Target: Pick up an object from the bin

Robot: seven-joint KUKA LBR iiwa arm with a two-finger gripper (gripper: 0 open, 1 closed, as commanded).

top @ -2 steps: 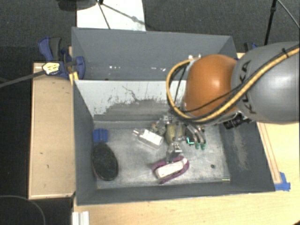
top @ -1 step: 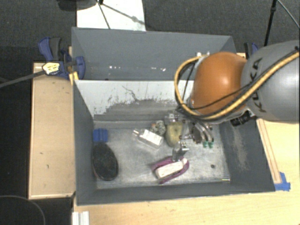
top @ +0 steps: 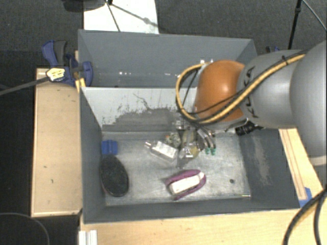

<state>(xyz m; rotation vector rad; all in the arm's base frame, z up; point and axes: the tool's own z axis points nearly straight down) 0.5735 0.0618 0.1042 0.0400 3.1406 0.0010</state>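
My gripper point(top: 185, 149) hangs low over the middle of the bin floor, under the orange cover. Just to its left lies a small silver-grey metal piece point(top: 162, 150), touching or nearly touching the fingertips. In front of the gripper, toward the bin's near wall, rests a purple and white oblong thing point(top: 185, 183). Whether anything sits between the fingers I cannot tell.
A black oval brush-like thing point(top: 113, 175) lies at the bin's front left corner, with a small blue block point(top: 109, 147) behind it. The arm and its cables cover the bin's back right part.
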